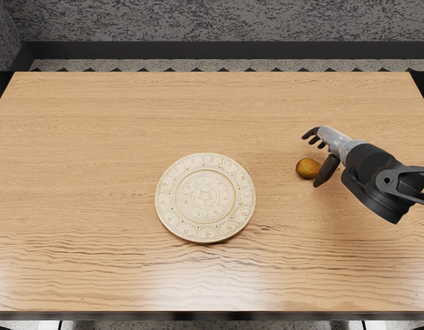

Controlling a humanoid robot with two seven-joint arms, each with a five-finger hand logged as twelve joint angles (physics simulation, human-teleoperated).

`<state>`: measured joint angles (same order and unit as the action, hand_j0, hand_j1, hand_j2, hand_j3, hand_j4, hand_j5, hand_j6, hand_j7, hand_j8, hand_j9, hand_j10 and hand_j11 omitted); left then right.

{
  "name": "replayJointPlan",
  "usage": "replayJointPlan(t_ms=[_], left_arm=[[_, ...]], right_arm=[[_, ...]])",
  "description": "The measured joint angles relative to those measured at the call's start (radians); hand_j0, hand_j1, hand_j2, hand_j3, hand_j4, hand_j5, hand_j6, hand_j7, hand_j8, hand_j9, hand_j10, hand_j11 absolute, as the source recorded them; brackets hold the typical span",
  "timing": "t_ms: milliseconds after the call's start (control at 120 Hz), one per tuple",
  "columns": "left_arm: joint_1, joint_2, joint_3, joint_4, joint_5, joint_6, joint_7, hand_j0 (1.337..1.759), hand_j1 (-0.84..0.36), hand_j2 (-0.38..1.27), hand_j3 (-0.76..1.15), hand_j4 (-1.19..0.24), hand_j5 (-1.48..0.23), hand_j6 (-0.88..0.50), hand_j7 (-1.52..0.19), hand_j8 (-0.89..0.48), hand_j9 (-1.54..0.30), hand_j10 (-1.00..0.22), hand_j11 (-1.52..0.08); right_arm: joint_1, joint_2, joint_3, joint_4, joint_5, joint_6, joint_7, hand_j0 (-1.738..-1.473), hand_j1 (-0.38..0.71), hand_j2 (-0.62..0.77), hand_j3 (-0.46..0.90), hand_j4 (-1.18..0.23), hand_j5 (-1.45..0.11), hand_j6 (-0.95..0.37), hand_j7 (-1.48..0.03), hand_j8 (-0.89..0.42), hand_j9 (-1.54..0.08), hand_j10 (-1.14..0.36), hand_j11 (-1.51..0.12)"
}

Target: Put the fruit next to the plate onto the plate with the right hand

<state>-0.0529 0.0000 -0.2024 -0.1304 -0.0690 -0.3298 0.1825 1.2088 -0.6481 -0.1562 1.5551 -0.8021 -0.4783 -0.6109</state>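
Observer: Fingers (310, 136) of the right hand (329, 146) are spread and only lightly bent, dark tips pointing left across the table (95, 137). They enclose nothing.

Checker: Thumb?

Observer: Thumb (327, 170) hangs apart from the other fingers, slanting down and to the left, so the hand is wide open. Its dark pad sits right at the right side of the fruit (307, 168). Touching or only just beside — cannot tell from this slanted view.

Checker: Fruit position?

Observer: It lies on the bare wood, right of the plate (165, 206) and well clear of its rim. It is not on the plate. As seen here it sits below the spread fingers and left of the thumb, in the gap between them.

Checker: Shapes, surfaces?

Observer: Fruit is a small rounded oval, golden brown, smooth, darker toward the thumb; its kind is not identifiable. Plate is round, flat and cream, with concentric rings of fine ornament and a dotted rim. Table is pale wood with long horizontal grain. Hand has a grey metallic palm and black fingertips. Forearm (377, 184) is a bulky black casing with a grey bracket.

Checker: Hidden or cut off?

Observer: Arm leaves the picture at the right edge — only wrist and forearm show. Fingers overlap one another, so their count is uncertain. Fruit's right edge is partly covered by the thumb. Wall (198, 20) behind the table is grey and speckled.
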Motion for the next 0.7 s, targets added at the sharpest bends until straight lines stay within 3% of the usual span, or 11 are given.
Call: replayJointPlan(t_ms=[267,700], left_arm=[[-0.001,0.000,0.000,0.000,0.000,0.000,0.000,1.658,0.33,0.00,0.00,-0.01,-0.02,-0.01,-0.02,-0.01,-0.02,-0.01,-0.02],[-0.001,0.000,0.000,0.000,0.000,0.000,0.000,1.658,0.33,0.00,0.00,-0.01,-0.02,-0.01,-0.02,-0.01,-0.02,-0.01,-0.02]], right_arm=[[-0.012,0.015,0.001,-0.008,-0.007,-0.006,0.000,-1.658,0.07,-0.07,0.00,-0.35,-0.46,-0.35,-0.46,-0.35,-0.46,-0.35,-0.46],[-0.026,0.044,0.001,-0.035,-0.016,-0.008,0.000,-1.658,0.10,-0.07,0.00,-0.38,-0.49,-0.38,-0.49,-0.38,-0.49,-0.38,-0.49]])
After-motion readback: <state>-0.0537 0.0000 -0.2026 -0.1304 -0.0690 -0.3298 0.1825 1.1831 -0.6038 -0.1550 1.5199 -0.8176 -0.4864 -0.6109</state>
